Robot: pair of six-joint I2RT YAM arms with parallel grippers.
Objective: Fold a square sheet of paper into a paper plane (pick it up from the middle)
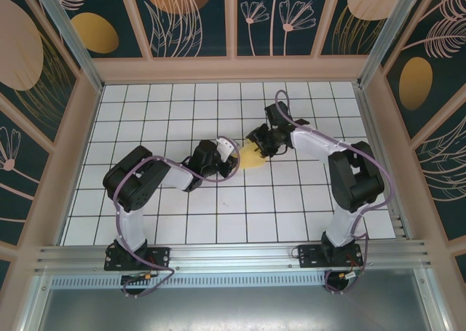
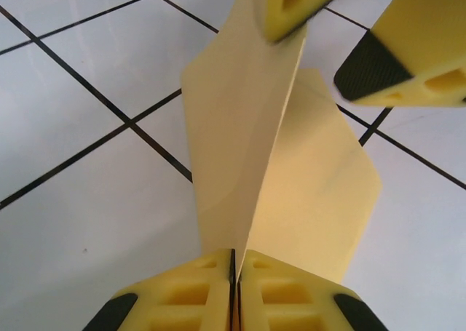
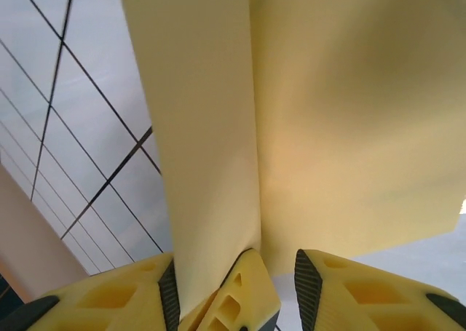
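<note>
The pale yellow sheet of paper (image 1: 252,158) hangs folded between my two grippers over the middle of the table. In the left wrist view the paper (image 2: 320,185) has a centre crease, an upright flap and a wing spreading right. My left gripper (image 2: 234,257) is shut on the near end of the crease and shows from above (image 1: 231,156). My right gripper (image 1: 260,143) is at the paper's far end, and its fingers (image 2: 397,51) stand apart. In the right wrist view the right gripper (image 3: 235,262) is open around the folded paper (image 3: 349,113), with a yellow wedge (image 3: 244,298) in the gap beside the flap.
The white grid table (image 1: 182,120) stretches around both arms. Wooden-framed walls (image 1: 233,68) close the back and sides. A metal rail (image 1: 233,254) with the arm bases runs along the near edge.
</note>
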